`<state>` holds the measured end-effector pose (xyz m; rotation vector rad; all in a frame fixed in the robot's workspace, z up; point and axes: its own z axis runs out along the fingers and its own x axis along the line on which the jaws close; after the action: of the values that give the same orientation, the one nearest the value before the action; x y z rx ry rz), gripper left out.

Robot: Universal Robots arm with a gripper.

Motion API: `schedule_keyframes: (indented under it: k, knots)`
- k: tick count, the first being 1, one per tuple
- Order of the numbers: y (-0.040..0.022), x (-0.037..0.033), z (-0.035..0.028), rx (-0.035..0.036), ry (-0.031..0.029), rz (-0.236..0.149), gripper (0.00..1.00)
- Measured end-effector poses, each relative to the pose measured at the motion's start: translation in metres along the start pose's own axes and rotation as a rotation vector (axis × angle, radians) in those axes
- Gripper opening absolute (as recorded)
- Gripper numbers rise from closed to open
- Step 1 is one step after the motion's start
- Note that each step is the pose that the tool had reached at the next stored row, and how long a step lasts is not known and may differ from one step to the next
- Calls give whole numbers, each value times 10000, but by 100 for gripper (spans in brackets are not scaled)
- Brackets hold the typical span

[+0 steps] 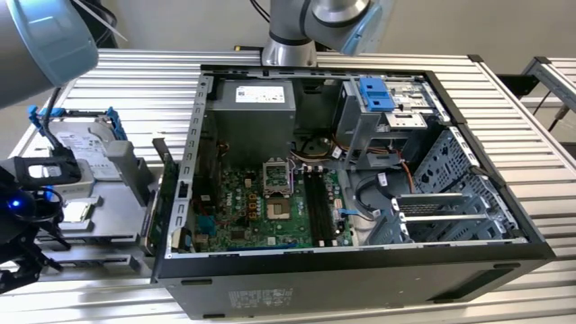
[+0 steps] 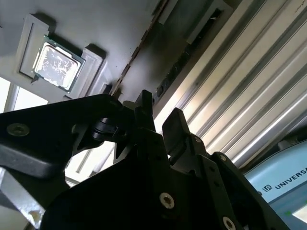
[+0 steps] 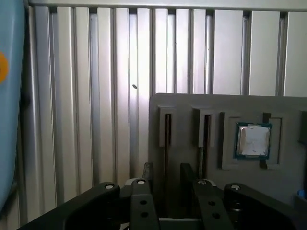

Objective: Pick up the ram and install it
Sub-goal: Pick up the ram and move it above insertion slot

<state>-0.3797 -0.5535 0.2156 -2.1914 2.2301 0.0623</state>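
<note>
over the grey tray [image 3: 192,103] beside the computer case [image 1: 360,270], i am holding my gripper [image 3: 167,168] open, its fingers [image 3: 147,175] gripping nothing; the ram [image 3: 168,132] is standing on edge in a slot just ahead, its long axis lining up with the gap between my fingers.

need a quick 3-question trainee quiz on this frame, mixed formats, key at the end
1. True or false: the gripper hangs inside the computer case.
2. Multiple choice: what sits in the square recess of the grey holder? A) a silver-topped processor chip B) a fan C) a screwdriver
3. Short answer: in the exterior view, on which side of the computer case does the hard drive with the blue bracket lie?

Key:
1. False. It hangs over the grey holder, outside the case, with its fingers apart.
2. A.
3. The exterior view's left.
</note>
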Motion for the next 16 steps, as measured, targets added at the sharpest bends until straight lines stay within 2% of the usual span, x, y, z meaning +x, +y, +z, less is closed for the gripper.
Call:
schedule_keyframes:
  k: [10,13,16]
  knots:
    - [-5,7,174,-3,-3,133,100]
    - [-5,8,204,-4,-2,139,100]
    - [-5,8,207,-4,-1,139,100]
